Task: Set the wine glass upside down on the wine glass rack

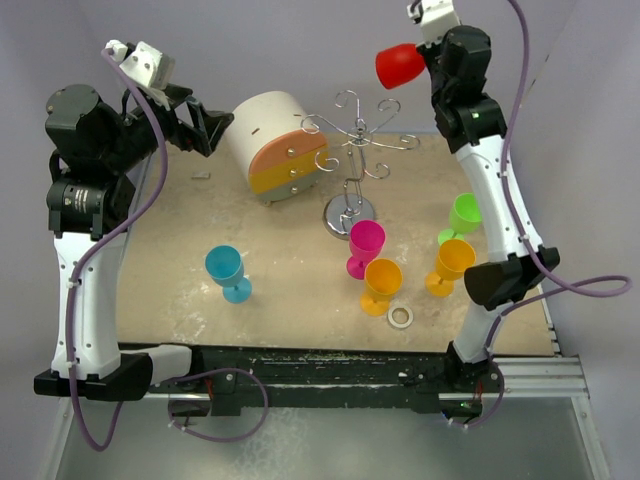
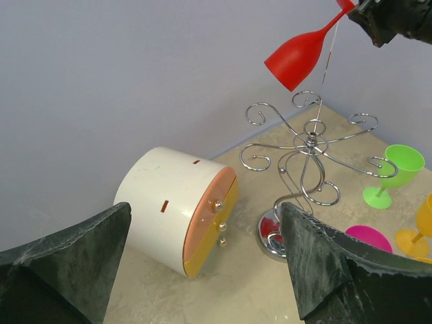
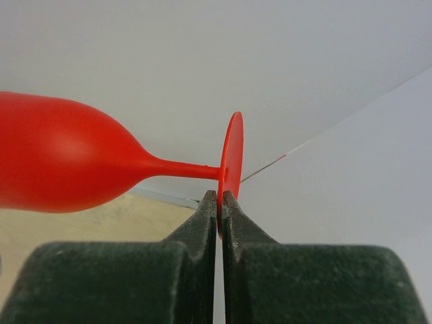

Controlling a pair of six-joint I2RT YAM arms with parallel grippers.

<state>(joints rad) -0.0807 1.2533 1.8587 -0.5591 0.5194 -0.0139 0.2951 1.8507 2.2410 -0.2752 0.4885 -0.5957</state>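
Right gripper point(image 3: 220, 197) clamped tight on the red wine glass point(image 1: 399, 66), pinching its foot, high above the wine glass rack point(image 1: 357, 135), far right. Left gripper point(image 1: 213, 132) gapes wide, empty, far left.

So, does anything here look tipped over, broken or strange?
Nothing is spilled or broken. But a small white ring lies loose beside the front orange glass, and the right gripper pinches the red wine glass only by its foot's edge.
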